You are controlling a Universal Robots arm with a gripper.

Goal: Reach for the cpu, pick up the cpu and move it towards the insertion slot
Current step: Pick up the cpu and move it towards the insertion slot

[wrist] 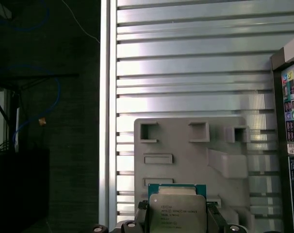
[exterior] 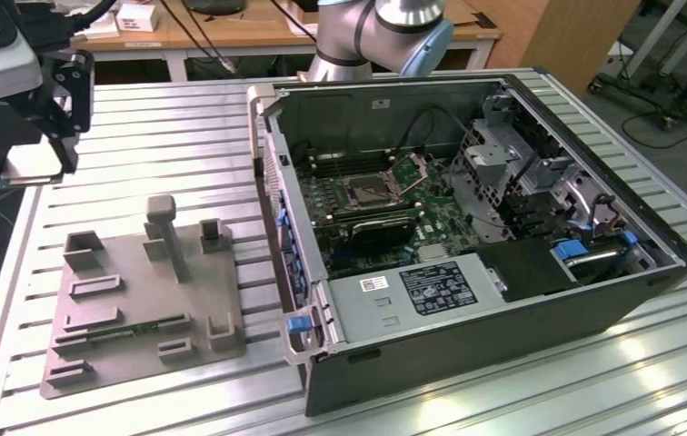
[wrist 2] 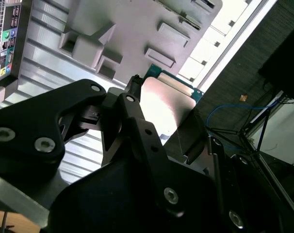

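My gripper [exterior: 38,162] hangs high at the exterior view's left, above the table's edge, shut on the cpu [exterior: 28,169]. The cpu is a flat square chip with a silvery top, and both wrist views show it clamped between the black fingers [wrist: 143,212]: cpu [wrist: 177,209], cpu [wrist 2: 169,102]. The insertion slot [exterior: 365,191] is a square metal-framed socket inside the open computer case. Its hinged frame [exterior: 416,169] is lifted. The slot lies well toward the exterior view's right of the gripper.
Below the gripper, a grey fixture plate [exterior: 137,309] with upright blocks and recesses lies on the slatted metal table [exterior: 174,136]. The open computer case [exterior: 634,272] fills the right half. The arm's base [exterior: 380,36] stands behind the case.
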